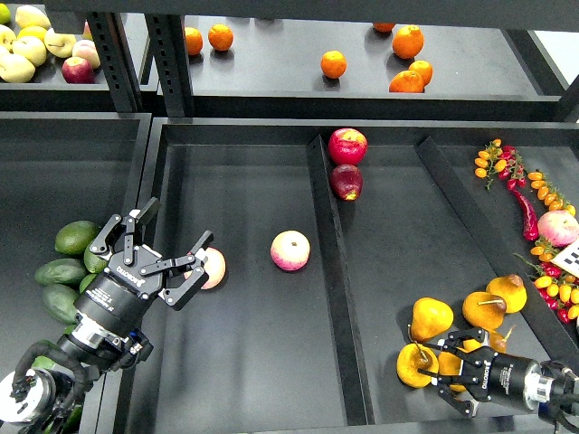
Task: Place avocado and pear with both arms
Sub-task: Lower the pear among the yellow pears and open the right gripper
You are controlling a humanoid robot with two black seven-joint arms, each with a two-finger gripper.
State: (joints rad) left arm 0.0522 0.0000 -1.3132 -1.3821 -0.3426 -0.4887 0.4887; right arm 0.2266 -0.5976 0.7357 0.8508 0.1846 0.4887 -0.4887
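Several dark green avocados [76, 237] lie at the left edge of the left tray. My left gripper [158, 253] hovers just right of them, open and empty, over the wall between the left and middle trays. Golden pears lie at the lower right. My right gripper [437, 369] reaches in low from the right. Its fingers are spread around the nearest pear [412, 364], which has a brown stem. I cannot tell whether the fingers press on it.
Two pink-yellow apples [290, 250] lie in the middle tray, one [213, 268] partly behind my left fingers. Red apples [347, 145] sit by the divider [330, 271]. More pears [432, 316], cherry tomatoes [543, 194] and a chilli lie to the right. Oranges [333, 64] are on the back shelf.
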